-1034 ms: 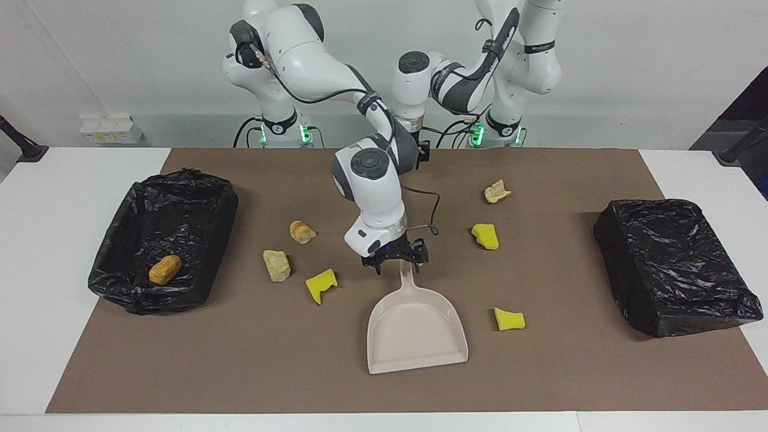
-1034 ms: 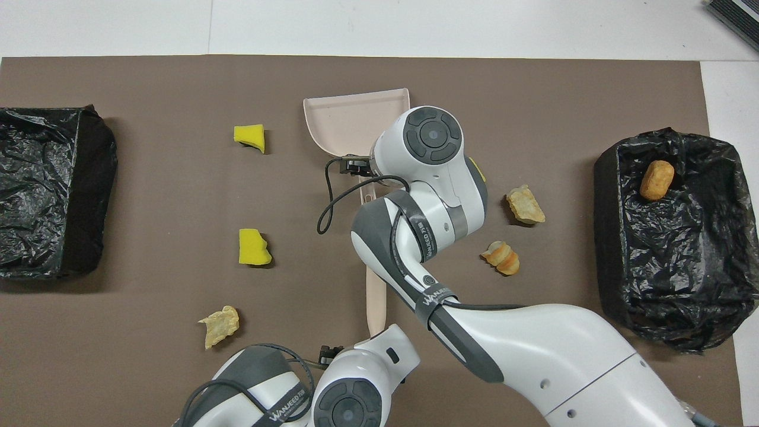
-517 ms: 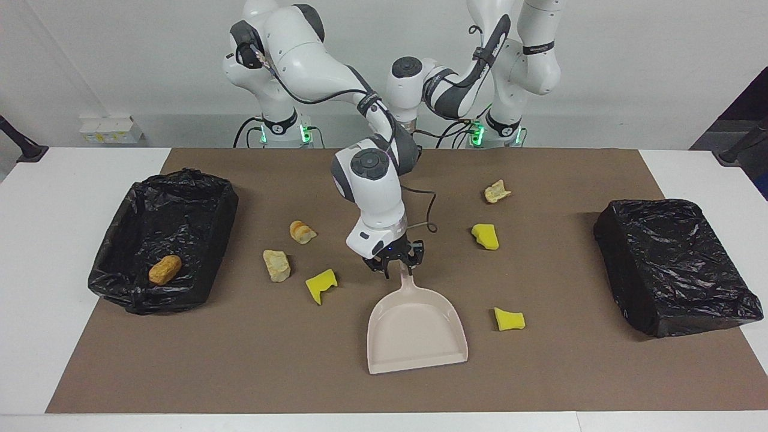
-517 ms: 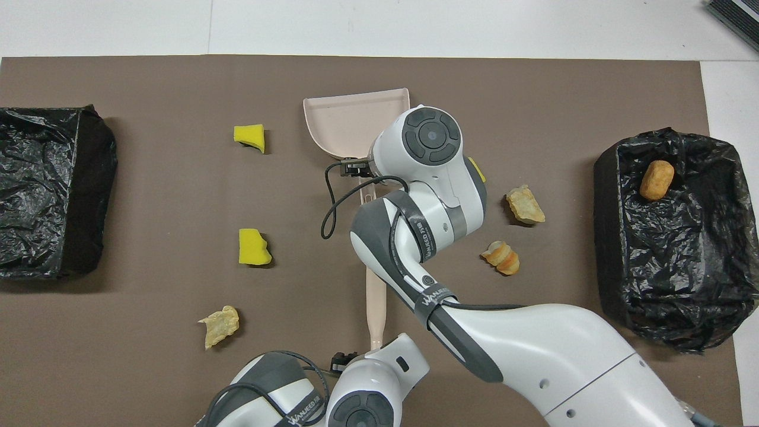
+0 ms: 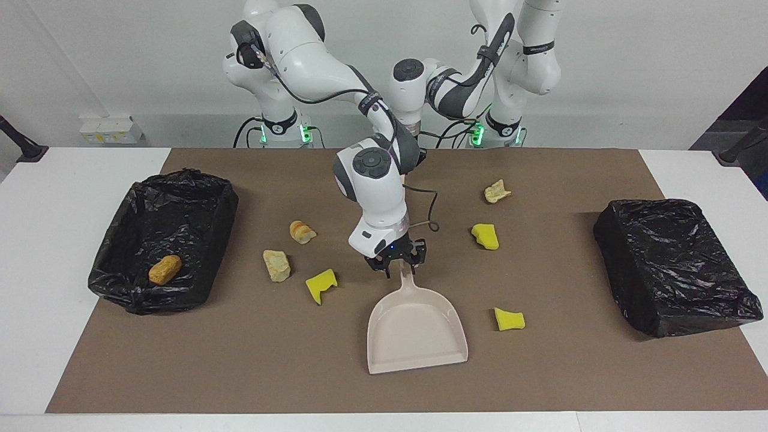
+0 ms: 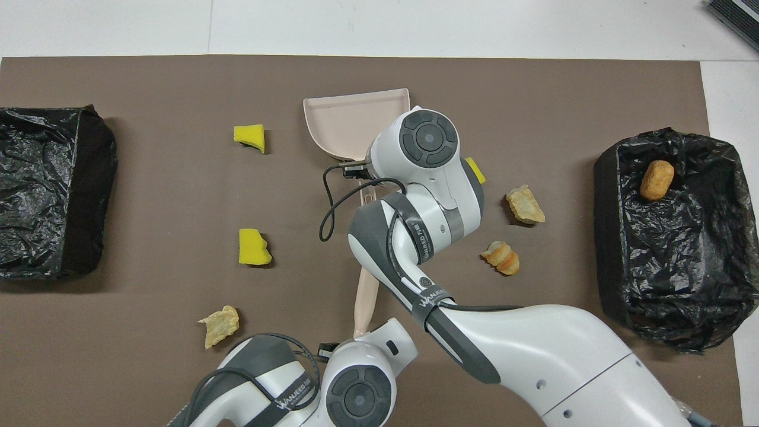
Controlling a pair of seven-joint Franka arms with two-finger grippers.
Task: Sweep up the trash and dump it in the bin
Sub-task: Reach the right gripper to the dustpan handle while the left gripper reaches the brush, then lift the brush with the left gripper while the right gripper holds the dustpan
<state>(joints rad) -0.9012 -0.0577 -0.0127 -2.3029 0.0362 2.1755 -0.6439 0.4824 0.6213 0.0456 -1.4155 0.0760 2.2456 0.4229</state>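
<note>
The beige dustpan (image 5: 417, 333) lies flat at mid-table, its handle toward the robots. My right gripper (image 5: 401, 264) is closing on that handle. The brush's beige handle (image 6: 363, 299) runs from under the right arm to my left gripper (image 6: 357, 339), which is shut on its near end; the bristles are hidden. Trash is scattered around the dustpan: yellow chunks (image 5: 321, 285) (image 5: 485, 236) (image 5: 509, 319) and beige pieces (image 5: 276, 264) (image 5: 302, 231) (image 5: 497, 191). The black-lined bin (image 5: 180, 198) at the right arm's end holds an orange-brown lump (image 5: 164, 269).
A second black bag-covered box (image 5: 675, 264) sits at the left arm's end of the brown mat (image 5: 240, 372). The right arm stretches low over the middle of the mat and covers part of the brush.
The right gripper's fingers are closing on the dustpan handle. The left gripper has closed on the brush handle, whose near end has swung toward the left arm's end.
</note>
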